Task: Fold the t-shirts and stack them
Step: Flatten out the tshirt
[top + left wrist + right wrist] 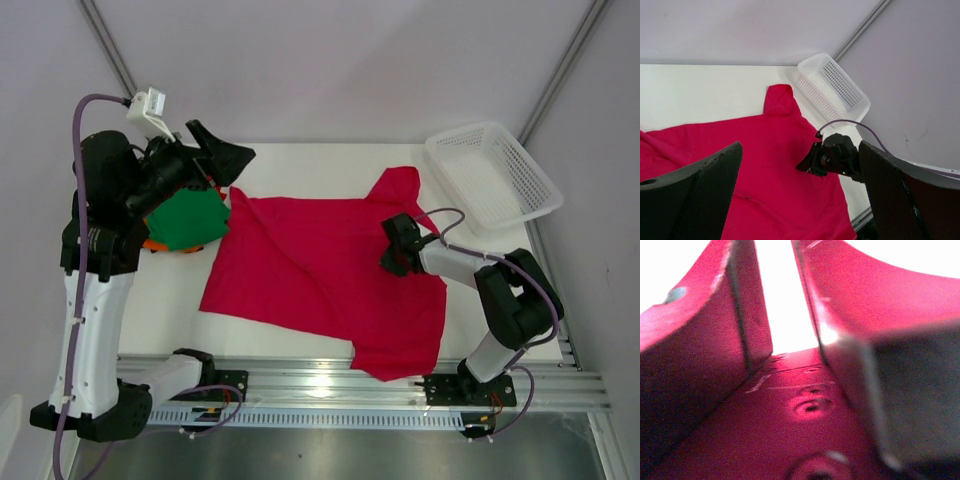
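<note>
crimson t-shirt (320, 270) is spread on the counter (300, 160), green t-shirt (185, 218) just left of it. left tool (232, 158) is held wide open and empty over the green one. right tool (397, 245) is set down on the crimson cloth; its grip cannot be told.

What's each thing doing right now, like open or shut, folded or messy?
crimson-red t-shirt: spread out, rumpled, not folded.
green t-shirt: folded small, lying on the orange t-shirt.
white mesh basket: upright, empty.
left fingers: wide open, holding nothing.
right fingers: down on the crimson-red t-shirt; grip unclear.
</note>
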{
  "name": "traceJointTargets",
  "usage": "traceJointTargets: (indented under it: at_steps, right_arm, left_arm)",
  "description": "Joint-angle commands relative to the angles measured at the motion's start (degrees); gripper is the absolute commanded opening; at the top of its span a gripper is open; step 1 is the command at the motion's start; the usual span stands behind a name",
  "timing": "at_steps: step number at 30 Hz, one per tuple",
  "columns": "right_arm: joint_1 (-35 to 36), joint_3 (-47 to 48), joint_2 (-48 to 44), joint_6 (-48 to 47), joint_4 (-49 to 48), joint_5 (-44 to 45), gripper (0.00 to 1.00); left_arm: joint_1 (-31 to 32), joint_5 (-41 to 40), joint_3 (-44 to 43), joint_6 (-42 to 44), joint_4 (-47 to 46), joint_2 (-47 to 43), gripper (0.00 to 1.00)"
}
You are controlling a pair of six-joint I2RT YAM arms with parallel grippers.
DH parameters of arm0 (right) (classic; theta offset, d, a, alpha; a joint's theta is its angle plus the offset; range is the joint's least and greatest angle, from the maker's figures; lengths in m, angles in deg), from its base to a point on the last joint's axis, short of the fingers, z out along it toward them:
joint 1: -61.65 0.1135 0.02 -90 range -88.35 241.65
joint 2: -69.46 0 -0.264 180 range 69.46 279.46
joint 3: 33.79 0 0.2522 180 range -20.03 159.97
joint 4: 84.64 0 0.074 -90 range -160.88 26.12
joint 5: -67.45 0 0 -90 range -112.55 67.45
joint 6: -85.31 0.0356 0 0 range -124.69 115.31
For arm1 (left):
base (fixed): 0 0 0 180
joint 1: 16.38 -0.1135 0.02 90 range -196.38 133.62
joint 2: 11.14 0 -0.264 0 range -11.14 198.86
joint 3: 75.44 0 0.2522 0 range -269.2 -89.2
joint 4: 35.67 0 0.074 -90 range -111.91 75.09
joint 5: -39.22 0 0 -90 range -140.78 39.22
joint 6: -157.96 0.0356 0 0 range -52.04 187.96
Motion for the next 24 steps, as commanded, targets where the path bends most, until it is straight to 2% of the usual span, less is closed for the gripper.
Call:
traceJointTargets:
  at_steps: [1,10,13,14,16,17,20,24]
  right_arm:
    - [-1.4,-0.4,1.0,2.6,7.3,-0.6,0.27]
    - [-5.4,-2.5,-4.4,2.1,9.1,-0.4,0.27]
    - [-6.9,-3.6,-6.0,1.6,9.3,-0.5,0.27]
    - [-7.3,-4.2,-6.4,1.5,9.3,-0.5,0.27]
    - [-8.0,-4.9,-7.1,1.5,9.2,-0.4,0.27]
    - [-8.3,-5.7,-7.6,1.5,9.1,-0.5,0.27]
    - [-9.4,-6.3,-7.9,0.5,8.5,-0.5,0.27]
    - [-10.5,-5.9,-7.7,-1.9,6.6,-0.8,0.27]
  left_arm:
    - [-0.2,0.5,-0.8,-1.0,-0.7,0.8,1.0]
    - [-0.3,1.0,-2.2,-1.0,0.1,2.3,0.99]
    - [-0.3,-0.3,-3.0,0.7,5.6,4.8,0.99]
    - [-0.2,-1.6,-2.0,1.0,11.3,5.8,1.0]
    - [-0.2,-4.0,1.3,2.3,14.5,7.2,0.99]
    - [-0.2,-5.0,7.5,2.4,14.9,7.0,0.99]
    - [-0.3,-6.4,15.5,2.2,12.1,3.9,0.99]
    - [-0.3,-6.0,17.8,1.9,10.6,2.9,0.99]
